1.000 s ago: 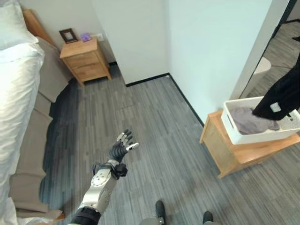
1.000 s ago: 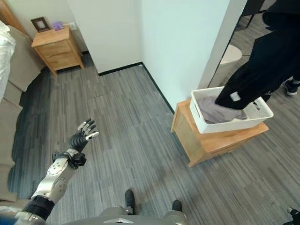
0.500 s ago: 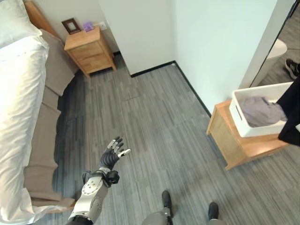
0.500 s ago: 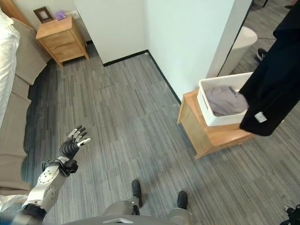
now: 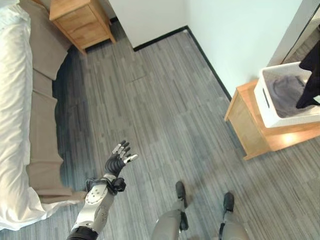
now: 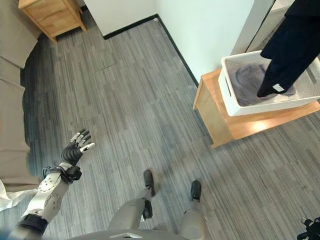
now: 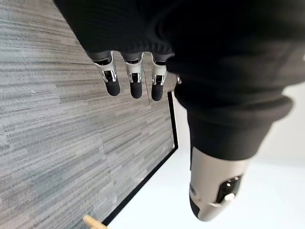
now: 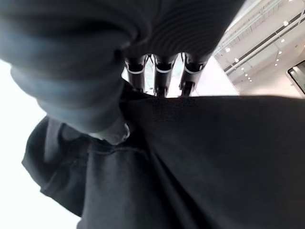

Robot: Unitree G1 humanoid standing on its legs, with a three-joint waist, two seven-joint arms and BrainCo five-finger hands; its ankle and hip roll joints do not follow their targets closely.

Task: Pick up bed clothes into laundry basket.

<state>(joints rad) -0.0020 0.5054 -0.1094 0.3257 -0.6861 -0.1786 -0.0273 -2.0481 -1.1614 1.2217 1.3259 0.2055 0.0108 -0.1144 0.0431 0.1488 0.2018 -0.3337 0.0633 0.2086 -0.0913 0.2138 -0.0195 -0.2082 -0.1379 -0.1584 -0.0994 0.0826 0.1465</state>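
Left eye view: the left hand (image 5: 118, 159) is raised over the grey wood-plank floor (image 5: 165, 105), fingers spread and straight, holding nothing. A black fabric garment (image 5: 311, 75) hangs at the view's right edge, its lower end dipping into the white rectangular plastic laundry basket (image 5: 264, 100), well apart from the left hand. The basket stands on a low light-wood desk (image 5: 250, 125) and holds a crumpled grey cloth (image 5: 286, 92). A bed with white sheets (image 5: 15, 100) runs along the left; a light-wood nightstand (image 5: 80, 20) stands at its head.

Right eye view: the black garment bears a small white label (image 6: 279, 88); no writing can be read. Its hem lies on the grey cloth inside the basket.

Left wrist view: the left hand's silver, dark-tipped fingers (image 7: 135, 78) reach out straight over the floor, empty.

Right wrist view: the right hand (image 8: 162, 71) has its fingers curled against the black garment, soft and folded, which it grips.
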